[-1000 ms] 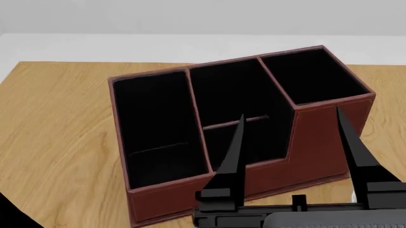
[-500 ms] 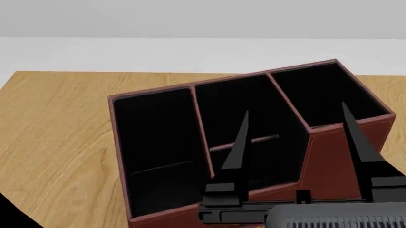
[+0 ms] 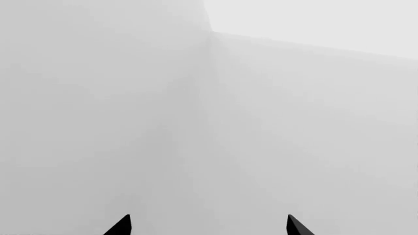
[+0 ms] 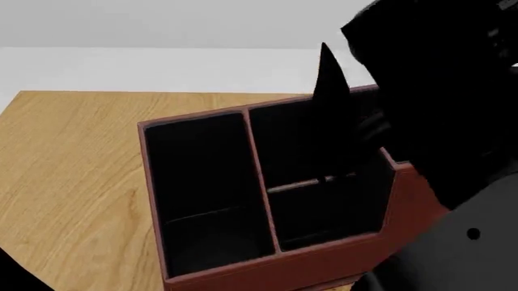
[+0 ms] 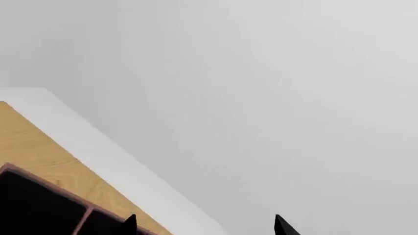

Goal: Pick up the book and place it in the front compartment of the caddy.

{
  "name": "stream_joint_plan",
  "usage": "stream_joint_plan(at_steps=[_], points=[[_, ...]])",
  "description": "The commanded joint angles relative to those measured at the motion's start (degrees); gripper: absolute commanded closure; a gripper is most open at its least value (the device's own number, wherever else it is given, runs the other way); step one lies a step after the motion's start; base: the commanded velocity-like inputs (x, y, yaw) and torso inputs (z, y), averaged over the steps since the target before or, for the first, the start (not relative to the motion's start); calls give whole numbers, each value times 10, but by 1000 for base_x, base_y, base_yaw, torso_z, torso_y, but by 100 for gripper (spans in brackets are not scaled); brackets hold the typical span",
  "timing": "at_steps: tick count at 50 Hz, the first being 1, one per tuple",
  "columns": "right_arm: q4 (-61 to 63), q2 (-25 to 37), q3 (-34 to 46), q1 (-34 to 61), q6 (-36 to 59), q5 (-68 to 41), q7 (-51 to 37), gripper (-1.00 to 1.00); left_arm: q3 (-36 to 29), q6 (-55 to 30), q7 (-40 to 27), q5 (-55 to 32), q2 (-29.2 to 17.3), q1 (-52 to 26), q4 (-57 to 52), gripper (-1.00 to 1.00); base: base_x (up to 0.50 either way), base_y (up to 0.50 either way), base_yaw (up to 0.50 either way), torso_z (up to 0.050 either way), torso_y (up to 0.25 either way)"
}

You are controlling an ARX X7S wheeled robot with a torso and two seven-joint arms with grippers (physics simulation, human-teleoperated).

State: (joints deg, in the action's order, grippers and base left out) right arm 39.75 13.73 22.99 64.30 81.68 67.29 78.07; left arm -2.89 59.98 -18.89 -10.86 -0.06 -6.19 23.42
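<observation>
The red-brown caddy (image 4: 267,267) stands on the wooden table (image 4: 73,170) in the head view. Its front compartment (image 4: 324,212) is the low black pocket below the thin brown divider bar (image 4: 312,182). My right arm fills the head view's right side, raised over the caddy, with one black finger (image 4: 330,91) pointing up above the middle pockets. In the right wrist view my right gripper (image 5: 204,226) is open and empty, with a corner of the caddy (image 5: 46,183) below it. My left gripper (image 3: 207,226) is open and empty, facing a blank grey wall. The book is out of view.
The caddy's tall wide pocket (image 4: 202,194) lies at the left. The tall square pocket at the right is hidden behind my right arm. The table's far edge (image 4: 162,92) meets a white floor and a grey wall. The table edge also shows in the right wrist view (image 5: 39,147).
My right arm has lifted from low in front of the caddy to high over its right side, now blocking much of the head view. Its jaws stay open.
</observation>
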Motion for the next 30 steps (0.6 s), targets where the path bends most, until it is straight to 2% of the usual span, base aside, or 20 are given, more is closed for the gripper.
stream_joint_plan(at_steps=[1,3,4,7,8,9,11,12,18,27,30], points=[[-197,165,74,244,83,-169,119,-100,-1,0,7,-10,0,1,-8,-100,0,0,0,0,0],[-235,193,110,276,83,-228,119,-100,-1,0,9,-13,0,1,-10,-100,0,0,0,0,0],[-257,188,118,289,83,-242,119,-100,-1,0,10,-13,0,1,-11,-100,0,0,0,0,0],[-296,238,193,347,83,-356,119,-100,-1,0,13,-17,0,1,-13,-100,0,0,0,0,0],[-299,273,238,378,83,-416,119,-100,-1,0,12,-17,0,1,-14,-100,0,0,0,0,0],[-307,358,324,464,29,-502,33,-100,-1,0,13,-17,0,2,-15,-100,0,0,0,0,0],[-312,349,495,636,44,-673,-139,-100,-1,0,14,-17,0,2,-16,-100,0,0,0,0,0],[-321,344,542,706,57,-759,-224,-100,-1,0,15,-17,0,2,-17,-100,0,0,0,0,10],[-294,327,604,707,83,-1275,-740,-100,-1,0,16,-20,0,2,-16,-100,0,0,0,0,0],[-262,318,646,707,83,-2049,-1507,-100,-3,0,14,-27,0,2,-15,-100,0,0,0,0,0],[-241,313,662,707,83,-2306,-1492,-100,-3,0,13,-26,0,2,-15,-100,0,0,0,0,0]])
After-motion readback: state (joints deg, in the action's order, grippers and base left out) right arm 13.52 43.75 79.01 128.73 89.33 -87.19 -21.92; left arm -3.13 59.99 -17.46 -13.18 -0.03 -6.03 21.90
